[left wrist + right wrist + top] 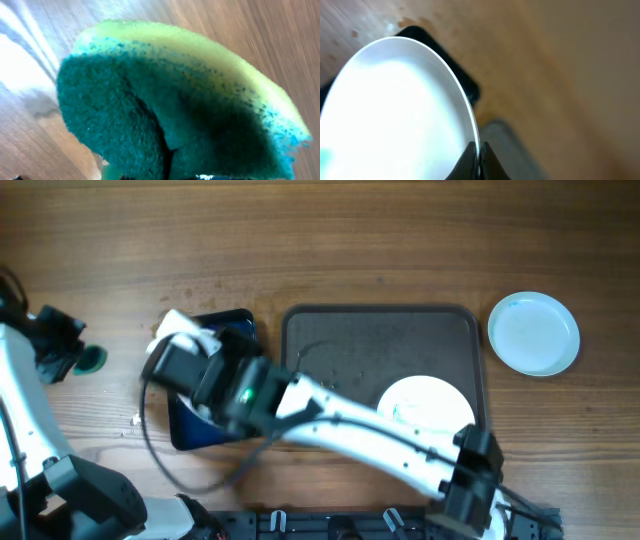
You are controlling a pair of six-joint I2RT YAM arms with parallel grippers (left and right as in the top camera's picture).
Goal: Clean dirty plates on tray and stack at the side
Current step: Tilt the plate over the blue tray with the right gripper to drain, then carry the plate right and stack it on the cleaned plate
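Heads-up on what you can't make out. Left wrist view: the sponge fills nearly everything ahead of the jaws, all blurry, and runs off the bottom edge, so the fingers behind it are hidden. From overhead the left gripper is too small and dark to read. Right wrist view: the right gripper shows only 2 dark fingertips before the bottom edge cuts them off. The held plate left of the jaws is blown-out white, cropped left and bottom, and covers most of the blue tray beyond. Overhead, your right arm hides part of the tray and of the plate lying on it.
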